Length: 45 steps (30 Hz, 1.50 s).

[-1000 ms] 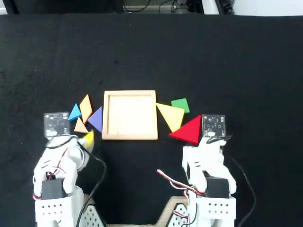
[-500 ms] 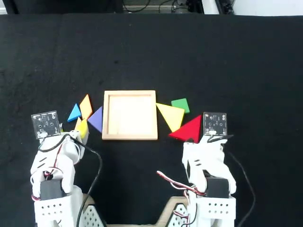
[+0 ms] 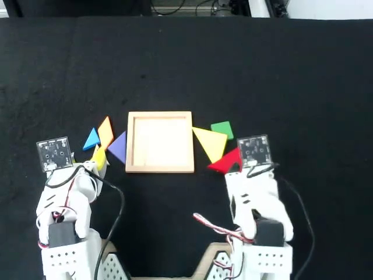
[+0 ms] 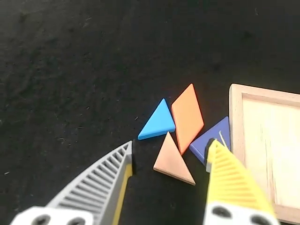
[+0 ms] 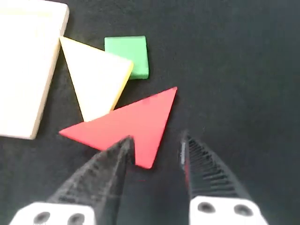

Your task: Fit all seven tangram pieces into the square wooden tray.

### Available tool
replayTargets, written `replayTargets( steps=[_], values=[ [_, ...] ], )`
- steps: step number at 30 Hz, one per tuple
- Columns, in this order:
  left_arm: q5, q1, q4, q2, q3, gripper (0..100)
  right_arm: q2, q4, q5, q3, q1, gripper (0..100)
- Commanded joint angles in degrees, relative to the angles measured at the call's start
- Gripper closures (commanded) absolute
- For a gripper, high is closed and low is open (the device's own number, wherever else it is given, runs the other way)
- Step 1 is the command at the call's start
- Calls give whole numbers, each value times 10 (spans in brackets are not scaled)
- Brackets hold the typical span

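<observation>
Right wrist view: the right tool (image 5: 156, 139) hangs spread over a corner of the red triangle (image 5: 126, 124), which lies between the tray (image 5: 23, 56) and the bench's right edge, so I'd drop squarely before pinching.

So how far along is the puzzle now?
Nothing done: all seven pieces lie on the cloth outside the tray. In hand: the left gripper hangs open over the tan triangle, the right gripper open around a corner of the red triangle, neither gripping. To do: those two, plus the blue triangle, orange piece, purple triangle, yellow triangle and green square.
</observation>
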Motion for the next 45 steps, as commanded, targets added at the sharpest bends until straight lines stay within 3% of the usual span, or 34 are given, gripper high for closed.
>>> replayTargets(
  steps=[1,19,29,36,40,45],
  values=[
    [-2,-5,-7,-2,9,743,-37,-3,11,-73,-1,832],
    [-2,-3,-9,-2,10,743,-20,16,13,-184,-4,832],
    [-2,-3,-9,-2,10,743,303,31,19,-318,-17,833],
    [-2,-3,-10,-2,10,743,454,119,215,-339,-151,832],
    [-2,-3,-10,-2,11,743,481,118,264,-341,-141,816],
    [-2,-4,-10,-2,11,743,545,93,299,-315,-92,673]
  ],
)
